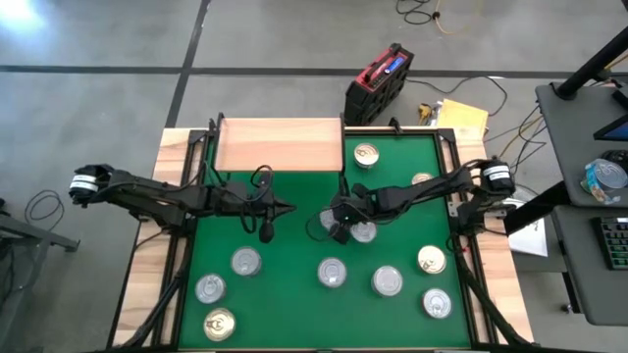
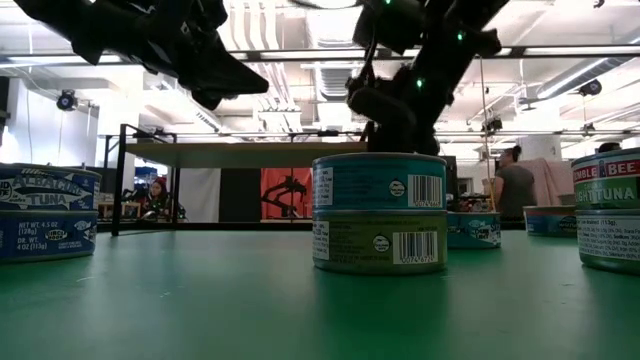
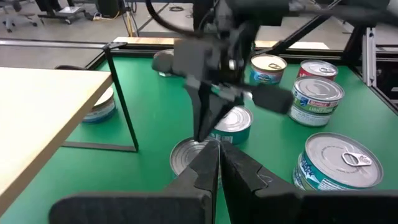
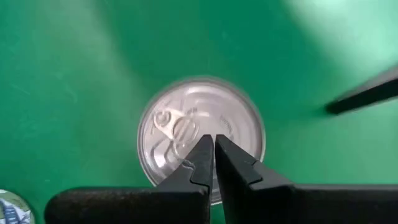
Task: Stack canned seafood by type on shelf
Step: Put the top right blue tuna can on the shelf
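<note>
Two dark arms reach over the green mat (image 1: 294,294) toward its middle. At the mat's far left stands the light-wood shelf on thin black legs (image 1: 279,145), bare on top. Round flat tins of seafood (image 1: 332,272) lie scattered across the mat's near half, two stacked at centre (image 2: 379,212). The right gripper (image 1: 337,231) hangs over a silver-topped tin (image 4: 200,134), fingers closed, holding nothing. The left gripper (image 1: 287,208), likewise closed and empty, hovers nearby.
</note>
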Action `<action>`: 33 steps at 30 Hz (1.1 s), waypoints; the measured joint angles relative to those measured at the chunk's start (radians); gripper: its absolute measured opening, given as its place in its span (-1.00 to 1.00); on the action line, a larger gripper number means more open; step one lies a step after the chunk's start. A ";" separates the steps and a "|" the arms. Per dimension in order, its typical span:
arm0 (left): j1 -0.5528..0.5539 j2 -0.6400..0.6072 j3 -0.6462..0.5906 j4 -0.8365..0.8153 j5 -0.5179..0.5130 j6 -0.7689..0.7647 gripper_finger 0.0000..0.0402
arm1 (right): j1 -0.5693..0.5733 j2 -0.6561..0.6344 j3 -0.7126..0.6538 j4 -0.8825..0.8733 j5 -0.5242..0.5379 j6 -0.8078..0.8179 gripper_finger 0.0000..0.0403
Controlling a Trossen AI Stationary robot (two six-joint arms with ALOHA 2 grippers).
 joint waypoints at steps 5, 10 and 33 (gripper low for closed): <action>-0.011 -0.010 0.000 0.000 0.000 0.007 -1.00 | 0.003 -0.057 -0.054 0.004 0.069 -0.131 -0.95; -0.013 -0.042 0.001 0.001 0.000 0.036 -1.00 | -0.021 -0.105 -0.145 0.055 0.149 -0.134 -0.95; -0.013 -0.067 0.000 -0.041 0.001 0.065 -1.00 | -0.126 -0.119 -0.254 0.297 -0.089 -0.049 -0.06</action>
